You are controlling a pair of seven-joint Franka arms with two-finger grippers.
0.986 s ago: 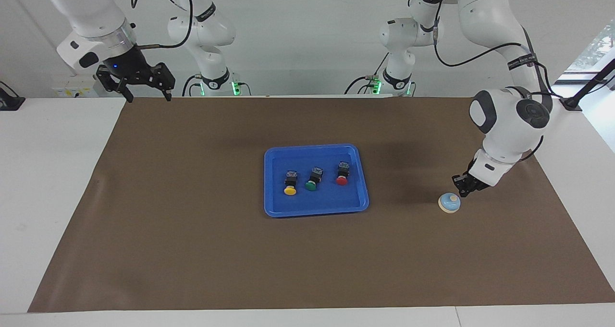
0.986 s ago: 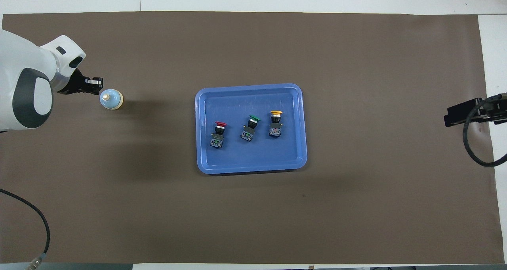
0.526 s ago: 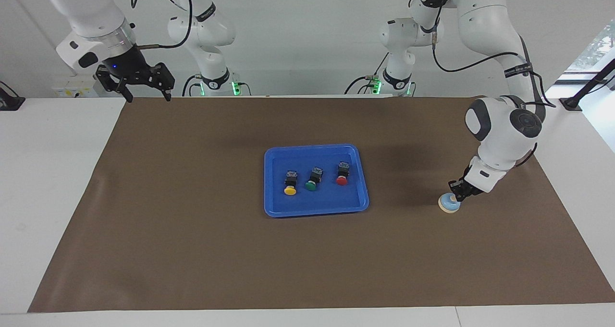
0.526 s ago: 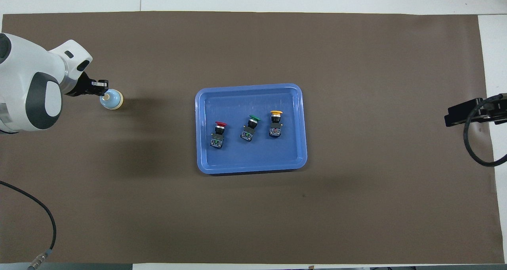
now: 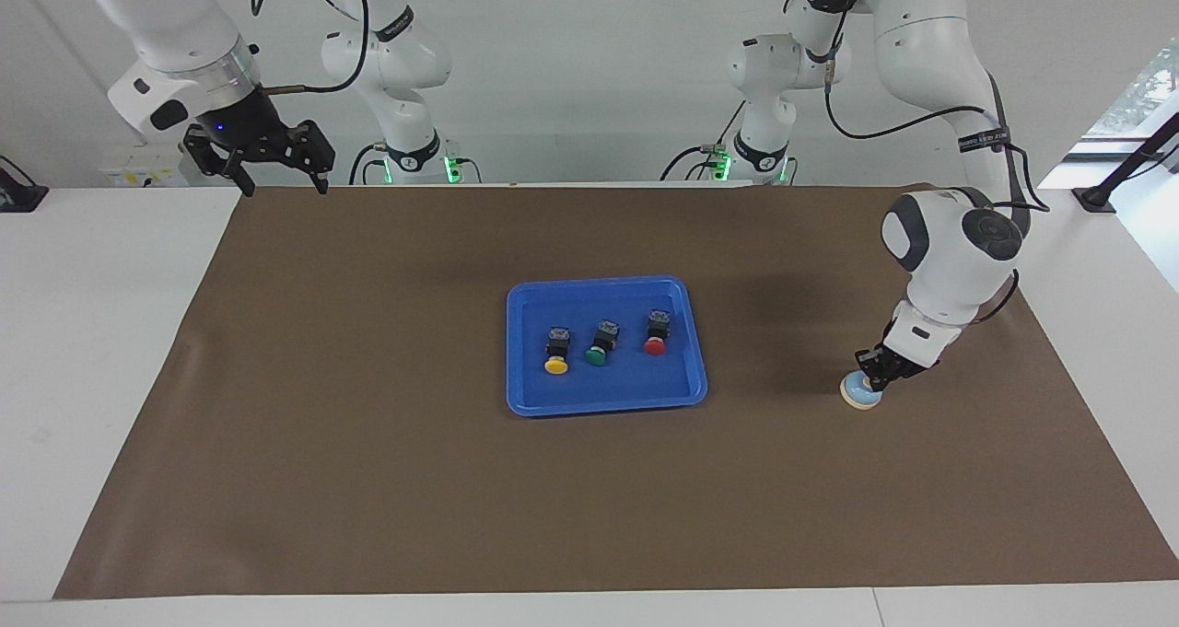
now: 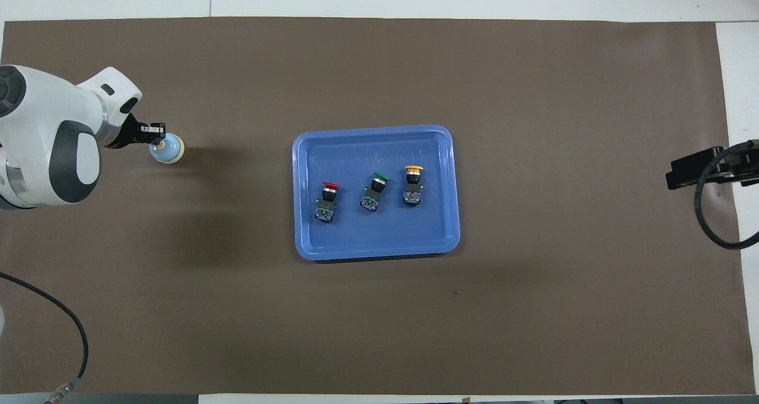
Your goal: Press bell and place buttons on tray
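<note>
**A:** What lay on the table, biggest thing first?

**B:** A brown rectangular mat covered most of the white table, its long axis running from one arm's end to the other. At the middle sat the shallow blue plastic tray with rounded corners, flat, its longer sides also running end to end.

**A:** And the buttons?

**B:** All three black-bodied push-button switches lay on their sides in the tray, in a row, apart from one another. Each long axis ran roughly toward and away from the robots, caps pointing away from them. The yellow-capped one was toward the right arm's end, the green-capped one between, slightly tilted, and the red-capped one toward the left arm's end.

**A:** The bell?

**B:** The small round bell with a light blue dome and cream base rim stood upright on the mat, well apart from the tray, toward the left arm's end.

**A:** The grippers?

**B:** The left gripper, fingertips together, was down on the bell's top, the knob still showing beside them. The right gripper waited with fingers spread apart, holding nothing, over the middle of the mat's short end nearest its own base.
</note>
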